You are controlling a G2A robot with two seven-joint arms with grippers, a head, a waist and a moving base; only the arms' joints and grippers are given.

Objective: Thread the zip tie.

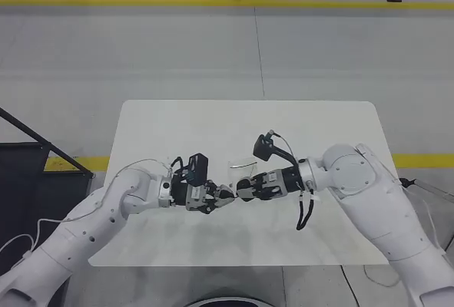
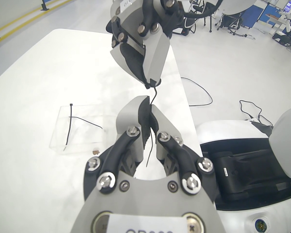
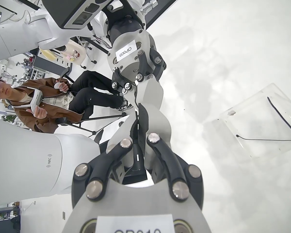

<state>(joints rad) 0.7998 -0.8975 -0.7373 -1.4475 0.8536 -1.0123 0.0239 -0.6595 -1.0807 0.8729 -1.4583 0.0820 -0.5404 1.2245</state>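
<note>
My left hand (image 2: 148,107) pinches the zip tie (image 2: 155,92) by its strap, near the clear tray (image 2: 55,132). My right hand (image 2: 152,81) clamps its other end. If I misalign or tug, the thin strap may buckle or slip free.

clear plastic tray (image 2: 87,137) sits near mid of white tbl (image 1: 173,130) (yellow floor line (image 1: 430,160) alongside).
</note>
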